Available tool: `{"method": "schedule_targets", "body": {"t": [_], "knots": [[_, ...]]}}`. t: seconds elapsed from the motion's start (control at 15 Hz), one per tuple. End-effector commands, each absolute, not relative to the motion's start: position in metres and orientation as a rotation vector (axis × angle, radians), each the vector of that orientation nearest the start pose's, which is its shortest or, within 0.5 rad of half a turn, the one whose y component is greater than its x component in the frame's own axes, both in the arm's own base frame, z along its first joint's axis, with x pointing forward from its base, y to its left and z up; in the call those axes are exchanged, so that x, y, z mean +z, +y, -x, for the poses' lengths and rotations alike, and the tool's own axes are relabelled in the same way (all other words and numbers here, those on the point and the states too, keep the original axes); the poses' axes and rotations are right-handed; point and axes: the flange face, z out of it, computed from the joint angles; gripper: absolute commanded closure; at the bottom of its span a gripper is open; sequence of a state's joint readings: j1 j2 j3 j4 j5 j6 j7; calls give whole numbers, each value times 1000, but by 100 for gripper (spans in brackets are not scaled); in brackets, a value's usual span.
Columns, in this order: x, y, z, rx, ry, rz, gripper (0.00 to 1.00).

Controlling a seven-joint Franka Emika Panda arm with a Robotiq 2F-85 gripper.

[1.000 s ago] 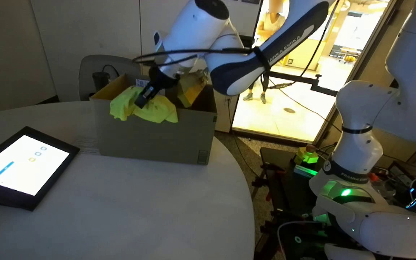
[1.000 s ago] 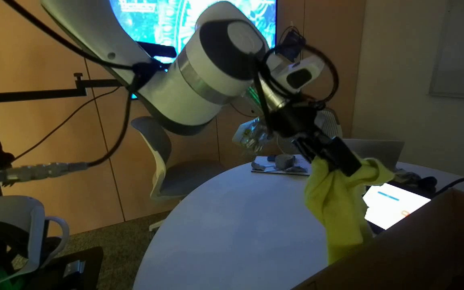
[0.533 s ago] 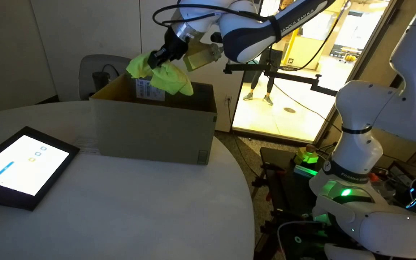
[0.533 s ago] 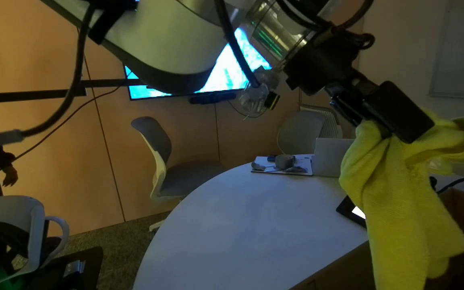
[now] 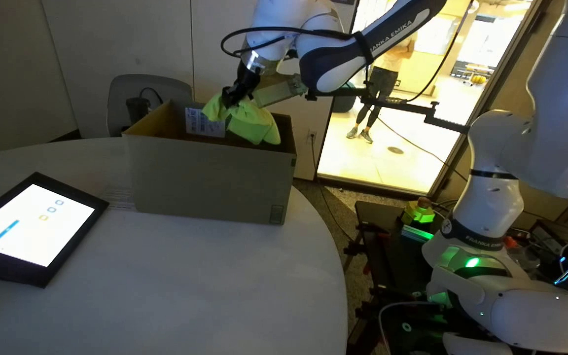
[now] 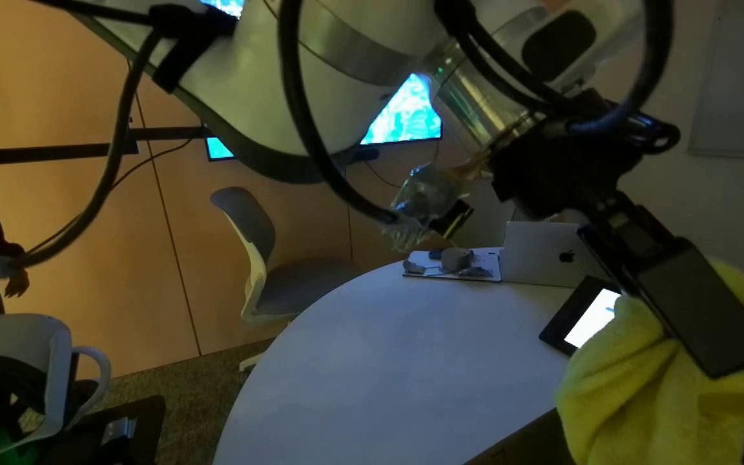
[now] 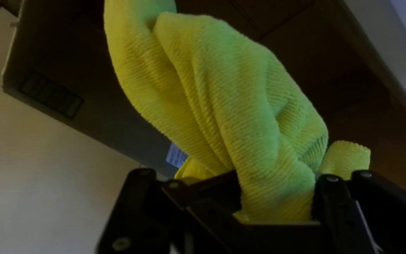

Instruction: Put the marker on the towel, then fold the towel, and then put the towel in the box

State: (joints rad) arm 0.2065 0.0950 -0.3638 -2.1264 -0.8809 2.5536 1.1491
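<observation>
Wrist view is showing the end effector (image 7: pixel 277 195) closed on the bunched towel (image 7: pixel 220 84), now hanging over the box (image 5: pixel 210 185) in both exterior views, so release is likely nearing.

- In an exterior view the box (image 5: pixel 210 182) stands on the table (image 5: pixel 190 286), by its right edge.
- The tablet (image 5: pixel 32 227) lies left of the box there, apart from it.
- The towel (image 5: pixel 253 124) hangs from the gripper (image 7: pixel 277 195), over the box's opening.
- In an exterior view a board (image 6: pixel 491 261) bearing items (image 6: pixel 456 259) lies at the far edge, just left of the laptop (image 6: pixel 543 255), itself behind the tablet.
</observation>
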Motion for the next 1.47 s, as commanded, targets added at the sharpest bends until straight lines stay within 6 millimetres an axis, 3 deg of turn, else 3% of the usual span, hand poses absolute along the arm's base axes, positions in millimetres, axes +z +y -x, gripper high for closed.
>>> {"method": "schedule_targets", "body": {"t": [0.0,0.13,0.2,0.27,0.4,0.8,1.07,1.2,1.4], "knots": [[376,-96,-589,-854,1186,3216,93],[360,-104,-591,-771,1247,3204,86],[354,-107,-593,-737,1269,3194,66],[350,-109,-594,-717,1287,3183,65],[345,-112,-596,-684,1313,3170,52],[354,-113,-595,-664,1358,3132,3],[380,-96,-584,-714,1301,3119,0],[396,-74,-574,-737,1216,3122,0],[421,-25,-551,-745,1025,3128,0]]}}
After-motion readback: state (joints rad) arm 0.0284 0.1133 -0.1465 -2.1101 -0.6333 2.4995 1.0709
